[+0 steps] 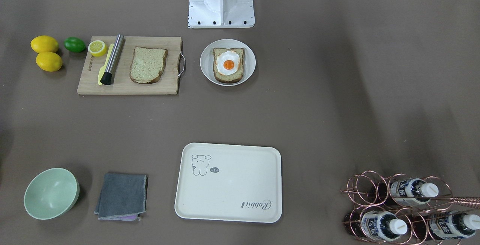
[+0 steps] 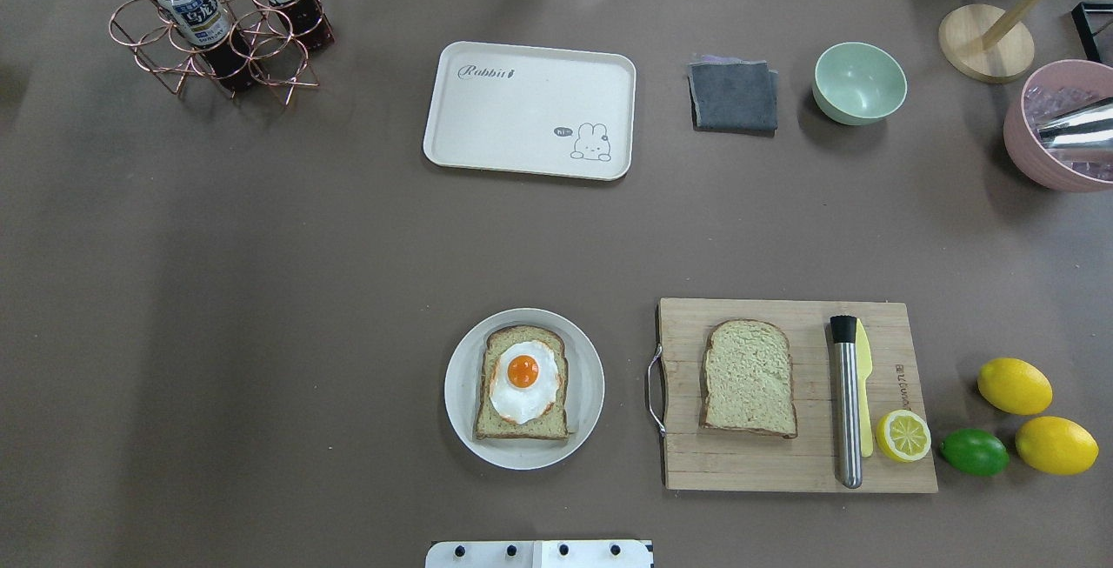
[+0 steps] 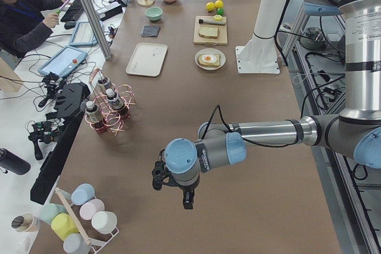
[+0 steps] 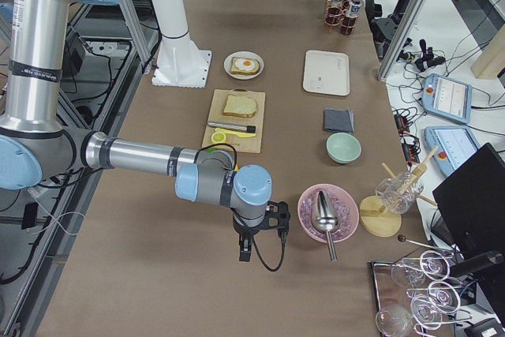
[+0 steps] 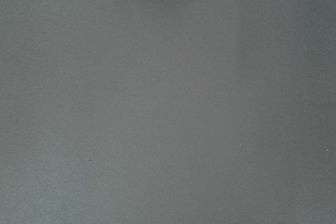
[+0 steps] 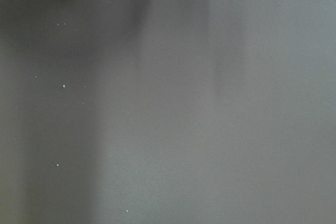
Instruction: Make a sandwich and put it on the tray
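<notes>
- Front-facing view: the half-built sandwich [image 1: 228, 77] is just one bread slice with the egg [image 1: 228, 64] on top, sitting on the plate [image 1: 206, 64]. The loose slice [image 1: 149, 65] lies flat on the cutting board [image 1: 157, 86] just beside the plate, on the robot's right of it. The tray [image 1: 232, 196] is well apart from the plate, straight across the table [image 1: 337, 106] on the side away from the robot. No claw in shot.
- Overhead view: the loose slice's long axis runs toward and away from the robot, rounded top pointing the tray's way. That matches the slice on the plate, so I'd guess it can go across sideways with no twist needed.
- Left-end view: the left claw [image 3: 187, 203] hangs over bare table, way off from the plate and on the opposite side from the board. Can't tell whether its fingers are apart or together.
- Right-end view: the right claw [image 4: 245, 256] hangs near a pink bowl [image 4: 303, 212], and the board sits between it and the plate. So my bet is the right arm is the nearer one for the loose slice. Can't tell its fingers here either.
- Left wrist cam: nothing but bare table, no plate anywhere.
- Right wrist cam: bare table plus a bit of the pink bowl's rim in the corner, no fingertips showing.
</notes>
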Robot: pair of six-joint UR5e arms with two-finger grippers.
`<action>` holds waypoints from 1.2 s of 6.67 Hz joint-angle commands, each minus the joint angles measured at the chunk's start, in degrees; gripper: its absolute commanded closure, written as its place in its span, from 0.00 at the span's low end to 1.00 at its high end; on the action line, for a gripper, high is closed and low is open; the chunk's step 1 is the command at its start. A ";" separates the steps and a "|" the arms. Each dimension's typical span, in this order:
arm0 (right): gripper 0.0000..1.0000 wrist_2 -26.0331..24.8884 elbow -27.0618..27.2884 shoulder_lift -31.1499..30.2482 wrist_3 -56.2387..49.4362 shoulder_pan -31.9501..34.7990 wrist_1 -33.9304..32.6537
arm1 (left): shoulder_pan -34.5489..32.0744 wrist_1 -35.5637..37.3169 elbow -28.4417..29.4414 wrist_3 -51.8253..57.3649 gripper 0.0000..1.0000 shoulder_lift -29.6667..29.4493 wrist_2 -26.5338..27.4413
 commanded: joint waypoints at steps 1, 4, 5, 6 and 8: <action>0.00 0.15 0.97 0.22 -0.07 0.00 0.15 | -0.53 -0.34 -1.10 -0.28 0.01 -0.18 -0.06; 0.00 0.24 1.86 -0.47 0.10 0.00 6.01 | -1.50 -9.29 -1.90 -0.37 0.01 0.44 -0.15; 0.00 0.15 1.60 -0.39 0.11 0.00 6.04 | -1.59 -9.48 -2.95 -0.20 0.01 -0.35 -1.46; 0.00 0.50 1.59 0.13 0.11 0.00 6.13 | -1.59 -9.48 -2.70 -0.37 0.01 -0.18 -10.26; 0.00 4.80 2.12 0.22 0.11 0.09 7.00 | -4.57 -14.88 -2.26 -0.45 0.01 -1.84 -14.48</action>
